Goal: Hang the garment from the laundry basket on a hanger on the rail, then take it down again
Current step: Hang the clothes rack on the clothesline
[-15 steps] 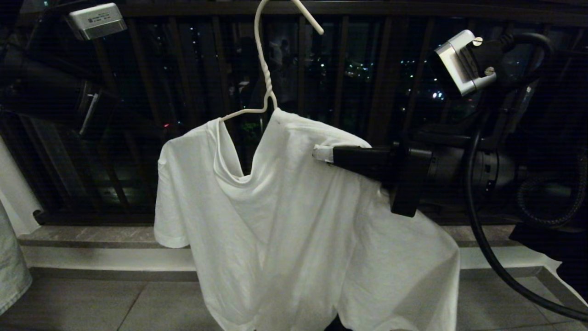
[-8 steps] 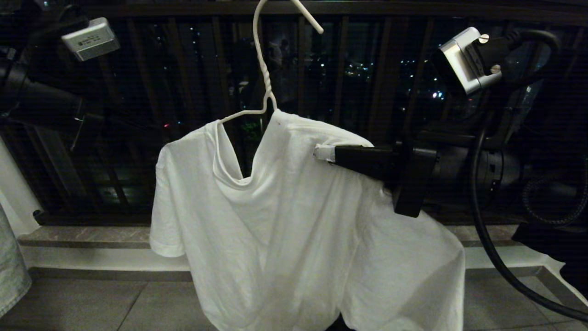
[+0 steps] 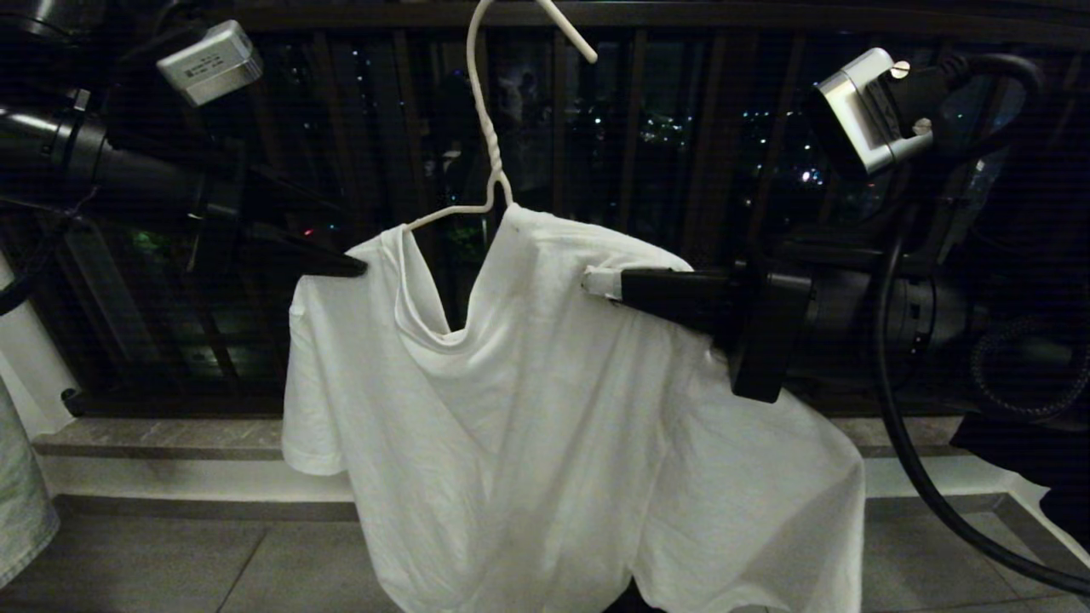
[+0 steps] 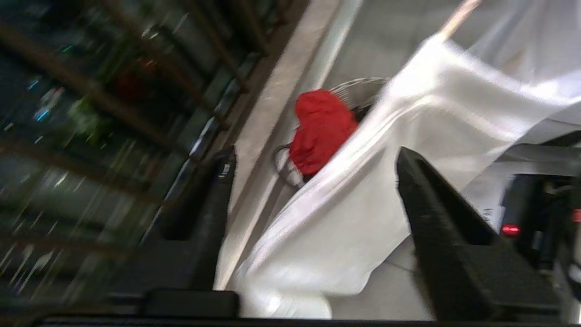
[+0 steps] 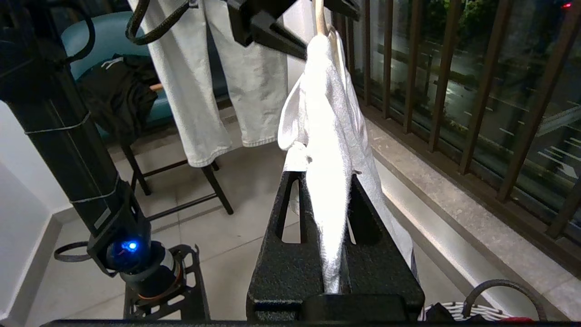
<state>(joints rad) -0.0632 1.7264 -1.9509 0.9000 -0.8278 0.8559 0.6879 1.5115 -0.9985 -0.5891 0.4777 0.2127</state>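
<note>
Left end effector [image 3: 341, 266] swung in beside garment [image 3: 545, 409] shoulder, released; right end effector [image 5: 327, 181] clenches garment; both wrist views show red cloth [image 4: 320, 129].

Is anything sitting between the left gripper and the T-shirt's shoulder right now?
Nothing visible does. The left gripper is open at the T-shirt shoulder, on the side where the white wire hanger pokes out bare. The right gripper is shut on the other shoulder.

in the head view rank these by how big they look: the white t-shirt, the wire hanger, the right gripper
1. white T-shirt, by far the largest.
2. right gripper: bulky.
3. wire hanger: tall but thin.
</note>
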